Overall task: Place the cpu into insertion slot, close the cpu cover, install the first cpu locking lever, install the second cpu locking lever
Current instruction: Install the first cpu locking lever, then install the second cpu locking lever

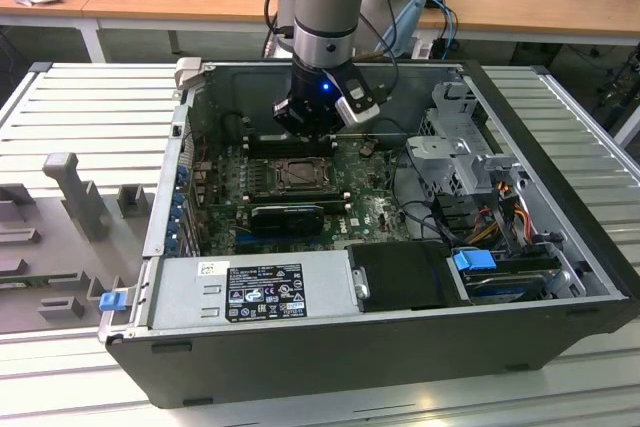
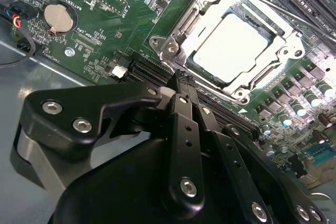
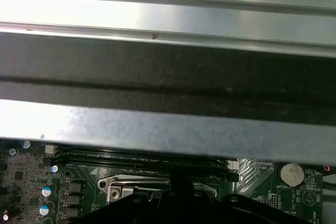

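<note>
In the second wrist view the pincer [image 2: 181,85] hangs closed and empty, fingers together, just above the green board [image 2: 105,19]. Beyond its tip the cpu [image 2: 231,45] lies in the insertion slot [image 2: 176,43], with the cpu cover [image 2: 210,17] down around it.

The cpu [image 2: 231,46] lies seated under the closed cpu cover [image 2: 207,9].

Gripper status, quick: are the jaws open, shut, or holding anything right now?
Gripper: jaws shut, holding nothing, poised just above the edge of the cpu cover, which lies closed over the cpu.
</note>
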### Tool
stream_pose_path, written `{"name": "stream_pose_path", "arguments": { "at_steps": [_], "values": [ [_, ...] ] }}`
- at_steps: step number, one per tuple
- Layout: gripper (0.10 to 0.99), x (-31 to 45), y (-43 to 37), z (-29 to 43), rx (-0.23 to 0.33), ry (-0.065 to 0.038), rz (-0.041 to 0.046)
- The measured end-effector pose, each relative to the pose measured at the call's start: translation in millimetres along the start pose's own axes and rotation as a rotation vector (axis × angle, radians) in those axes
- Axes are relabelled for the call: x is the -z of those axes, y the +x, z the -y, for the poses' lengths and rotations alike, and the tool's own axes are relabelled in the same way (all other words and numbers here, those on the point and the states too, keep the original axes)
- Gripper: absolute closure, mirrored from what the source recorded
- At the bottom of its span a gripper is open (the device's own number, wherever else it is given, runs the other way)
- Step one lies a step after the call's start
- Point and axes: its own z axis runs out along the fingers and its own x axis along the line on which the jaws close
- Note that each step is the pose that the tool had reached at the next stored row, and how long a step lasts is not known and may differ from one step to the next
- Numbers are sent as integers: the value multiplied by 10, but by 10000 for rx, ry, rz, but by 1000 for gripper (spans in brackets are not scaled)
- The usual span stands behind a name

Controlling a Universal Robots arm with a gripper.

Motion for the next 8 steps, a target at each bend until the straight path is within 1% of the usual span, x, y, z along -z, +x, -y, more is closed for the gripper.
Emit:
{"name": "stream_pose_path", "arguments": {
  "at_steps": [6,8],
  "values": [
    [980,2,2,21,-1,-2,1],
    [980,18,2,21,0,1,0]
  ]
}}
